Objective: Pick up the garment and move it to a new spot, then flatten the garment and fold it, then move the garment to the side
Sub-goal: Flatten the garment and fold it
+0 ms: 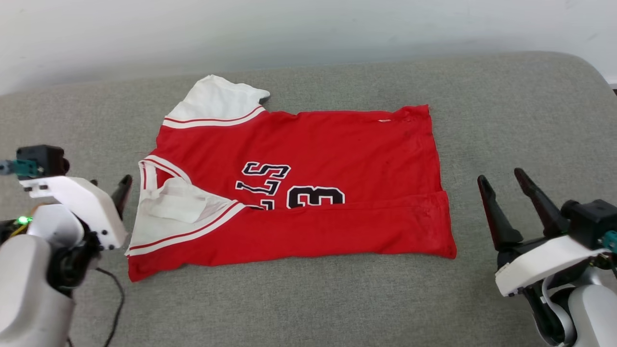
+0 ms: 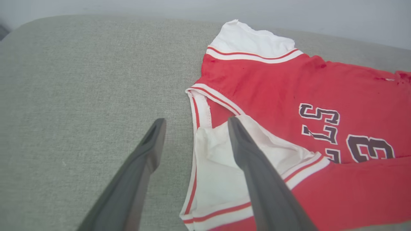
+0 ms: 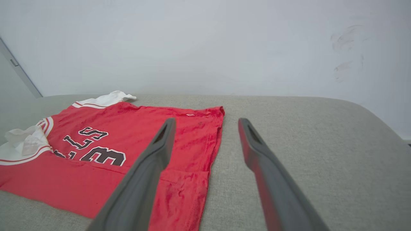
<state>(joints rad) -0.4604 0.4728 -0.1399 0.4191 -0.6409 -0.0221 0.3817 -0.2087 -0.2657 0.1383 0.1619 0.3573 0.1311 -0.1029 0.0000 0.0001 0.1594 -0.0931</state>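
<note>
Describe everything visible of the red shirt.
The garment is a soft red jersey with white striped-trim sleeves and black, white-edged lettering. It lies flat on the grey cushion, neck toward the robot's left, hem toward its right. Its near edge is folded over the lower lettering; one sleeve juts out at the far side, the other is tucked inward.

Garment (image 1: 337, 144) between tools: thin soft cloth, matt, lightly creased. Upholstery (image 1: 482, 96) beneath: coarse grey weave, matt. Right tool (image 1: 501, 174), left tool (image 2: 196, 119): fingers (image 3: 144, 179) dark, matt, smooth; wrist housing (image 1: 540, 265) white smooth plastic.
</note>
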